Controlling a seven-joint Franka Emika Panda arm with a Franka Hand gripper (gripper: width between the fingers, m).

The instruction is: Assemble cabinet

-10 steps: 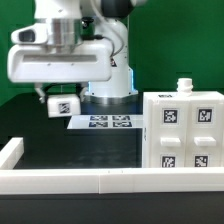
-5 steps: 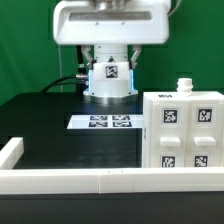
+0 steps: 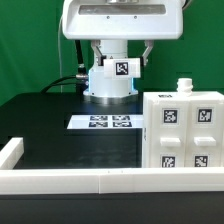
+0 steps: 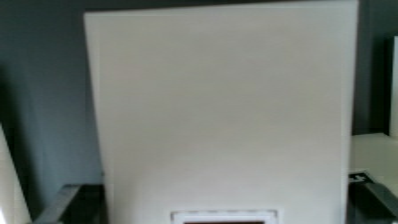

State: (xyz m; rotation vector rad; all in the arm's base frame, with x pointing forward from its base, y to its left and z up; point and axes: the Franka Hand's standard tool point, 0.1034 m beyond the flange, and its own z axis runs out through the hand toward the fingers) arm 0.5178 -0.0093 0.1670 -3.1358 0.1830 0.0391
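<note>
Hand (image 3: 121, 57) aloft, gripping tagged white panel (image 3: 122, 69), cabinet (image 3: 185, 130) well apart.

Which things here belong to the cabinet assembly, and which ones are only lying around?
For the job:
cabinet
tagged white panel, held in the gripper

Only lying around:
marker board
white rail

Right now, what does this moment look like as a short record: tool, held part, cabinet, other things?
tool: high above the table, shut on the white tagged part
white tagged part: off the table, under the tool; its plain face fills the wrist view
cabinet: upright at the exterior view's right, four tags on its front, small knob on top
marker board: flat on the table, on the cabinet's exterior-view left
white rail: along the table's near edge
</note>
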